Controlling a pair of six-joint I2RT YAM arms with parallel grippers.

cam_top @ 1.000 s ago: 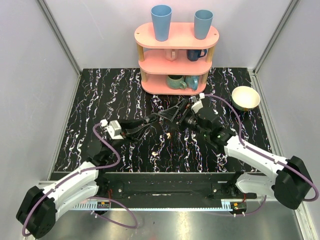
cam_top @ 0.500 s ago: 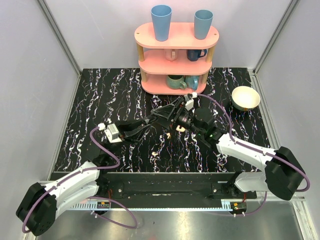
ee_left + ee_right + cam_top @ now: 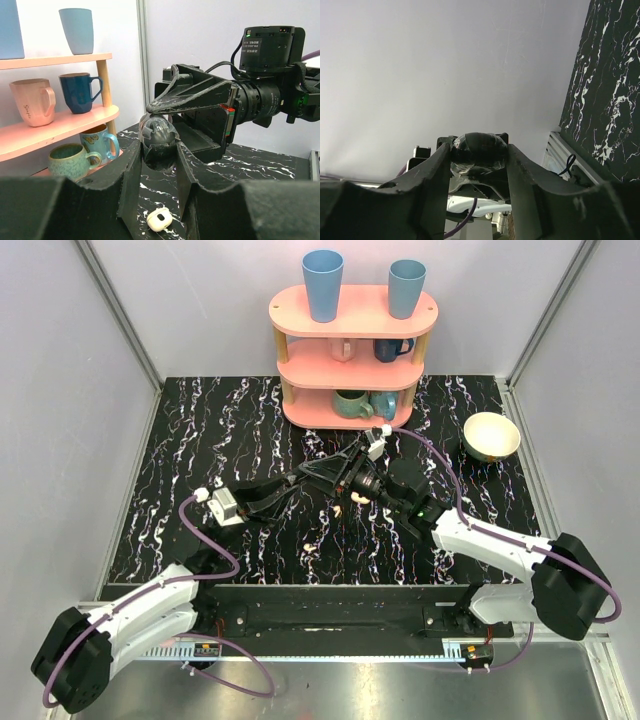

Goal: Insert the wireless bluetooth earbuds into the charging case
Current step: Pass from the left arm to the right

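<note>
My left gripper (image 3: 300, 480) and right gripper (image 3: 320, 471) meet tip to tip above the middle of the black marbled table. A dark glossy rounded thing wrapped in clear film (image 3: 159, 136) fills the gap between my left fingers (image 3: 159, 150). It also fills the gap between my right fingers (image 3: 479, 150), so both grippers are shut on it. I cannot tell what it is. A cream-white case shows. One tiny white earbud (image 3: 160, 220) lies on the table under my left fingers. Two such white pieces (image 3: 338, 509) (image 3: 312, 543) show from above.
A pink three-tier shelf (image 3: 352, 310) with blue cups and several mugs stands at the back centre, close behind the grippers. It also shows in the left wrist view (image 3: 55, 125). A cream bowl (image 3: 491, 435) sits at the back right. Grey walls close in both sides.
My right gripper has swung left and closed the gap to my left gripper. The two sets of fingertips now meet. The white pieces on the table have not moved.
</note>
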